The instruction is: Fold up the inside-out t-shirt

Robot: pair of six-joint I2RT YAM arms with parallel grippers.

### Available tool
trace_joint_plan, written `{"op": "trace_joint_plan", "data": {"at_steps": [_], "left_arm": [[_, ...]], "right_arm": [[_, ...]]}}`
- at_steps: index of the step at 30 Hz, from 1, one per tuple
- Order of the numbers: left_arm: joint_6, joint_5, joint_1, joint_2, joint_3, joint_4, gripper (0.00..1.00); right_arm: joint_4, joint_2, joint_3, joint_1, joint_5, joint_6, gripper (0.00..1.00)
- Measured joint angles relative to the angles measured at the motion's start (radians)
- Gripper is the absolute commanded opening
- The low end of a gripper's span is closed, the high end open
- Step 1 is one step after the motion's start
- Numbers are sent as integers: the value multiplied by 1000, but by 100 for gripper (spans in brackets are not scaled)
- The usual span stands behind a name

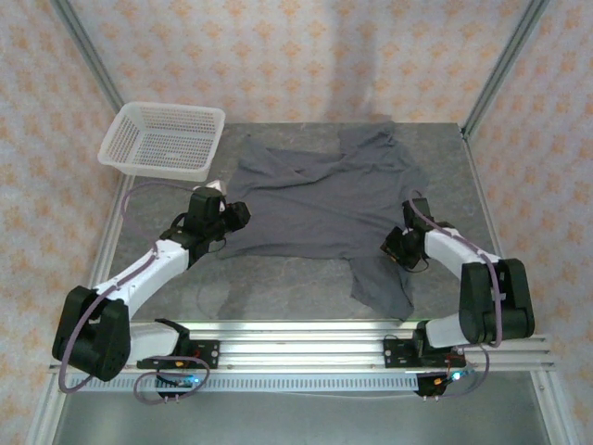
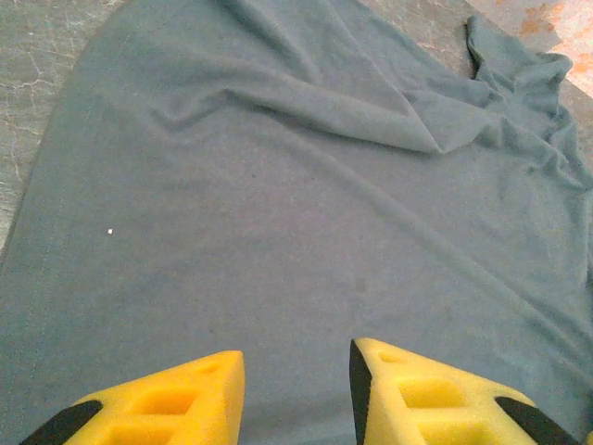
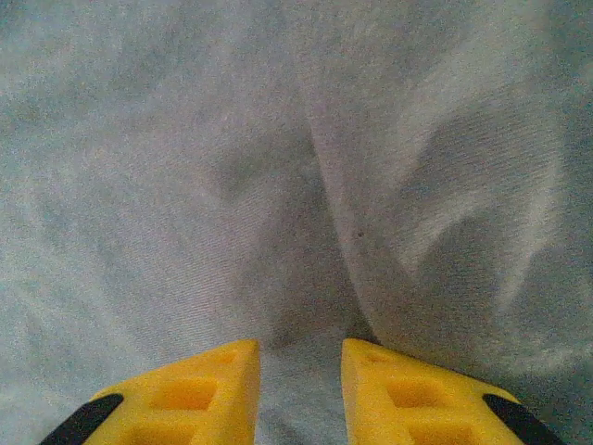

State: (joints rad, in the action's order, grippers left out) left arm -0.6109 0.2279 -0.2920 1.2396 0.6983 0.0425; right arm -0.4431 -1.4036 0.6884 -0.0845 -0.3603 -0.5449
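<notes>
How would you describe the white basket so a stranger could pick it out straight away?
Start at the grey table between the patterned walls and look to its far left corner. There sits the white basket, just beyond the dark grey t-shirt. It alone is pale, stiff and mesh-sided; its neighbour is dark, limp cloth.

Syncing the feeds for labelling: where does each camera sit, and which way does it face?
Top: above and behind the bases, looking down on table, shirt, basket; left arm and right arm show.
Left wrist: on the left arm, looking along the shirt; left pincer at bottom edge.
Right wrist: close above shirt cloth; right pincer at bottom edge.
Shared: every view shows the shirt.
</notes>
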Motion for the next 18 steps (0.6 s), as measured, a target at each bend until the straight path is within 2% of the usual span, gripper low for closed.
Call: {"op": "trace_joint_plan", "data": {"at_steps": [3,6,9,11,14,18], "left_arm": [[0,0,0,2,0,0,36],[2,0,0,4,0,0,36],[3,0,0,5,0,0,37],[4,0,0,5,0,0,37],[10,0,0,5,0,0,37],[10,0,0,5,0,0,38]], "right_arm": [[-37,50,27,1,53,9,33],[-59,189,31,24,91,12,35],[-58,330,24,122,112,-5,35],[-58,370,10,186,129,-16,35],[-53,353,-33,251,116,-38,29],[-24,266,-128,298,32,-72,29]]}}
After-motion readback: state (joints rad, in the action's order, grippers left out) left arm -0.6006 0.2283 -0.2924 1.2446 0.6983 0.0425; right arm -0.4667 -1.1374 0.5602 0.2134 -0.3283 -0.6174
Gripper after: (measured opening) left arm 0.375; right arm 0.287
